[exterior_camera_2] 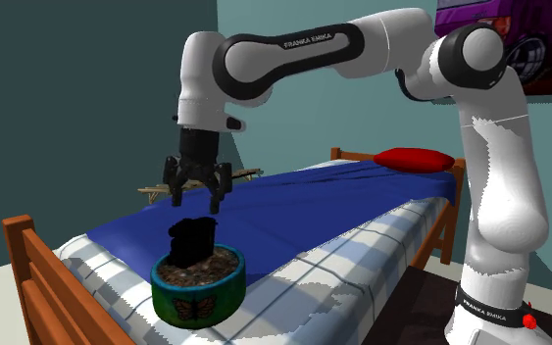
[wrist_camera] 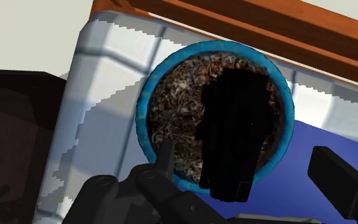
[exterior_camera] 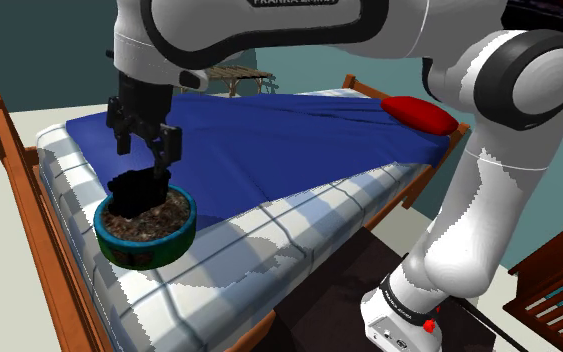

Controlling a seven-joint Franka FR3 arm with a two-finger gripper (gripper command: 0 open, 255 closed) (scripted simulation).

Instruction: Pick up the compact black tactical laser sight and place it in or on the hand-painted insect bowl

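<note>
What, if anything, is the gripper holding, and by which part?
Nothing. The gripper hangs open above the black laser sight, which rests untouched in the bowl.

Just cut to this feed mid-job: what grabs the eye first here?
A black laser sight stands in the blue-rimmed bowl at the near corner of the bed, jutting above its rim. The open claw hangs just above it, touching nothing. A red pillow lies at the far end.

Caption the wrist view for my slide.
Open claw above the black laser sight lying in the blue-rimmed bowl.
</note>
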